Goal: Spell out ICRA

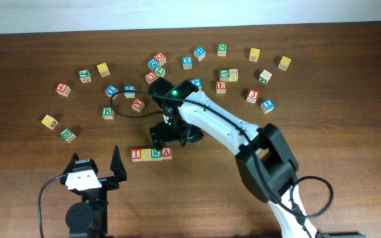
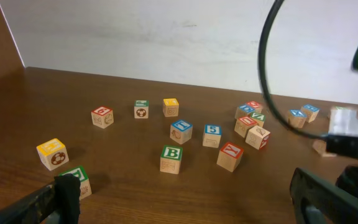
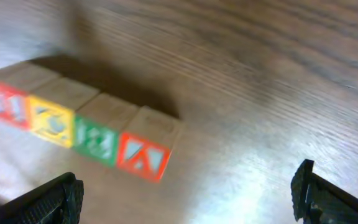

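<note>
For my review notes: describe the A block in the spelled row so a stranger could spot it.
Look just beside the right pincer, where four blocks form a row. The A block ends it on the overhead view's right, red-faced beside the green R.

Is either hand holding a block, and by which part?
Nothing is held. The left hand and right hand are both open and empty; the block row lies untouched.

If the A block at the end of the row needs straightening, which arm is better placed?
Right. Its open pincer hangs right by the row, with the A block in its wrist view. The left pincer points toward the scattered blocks.
</note>
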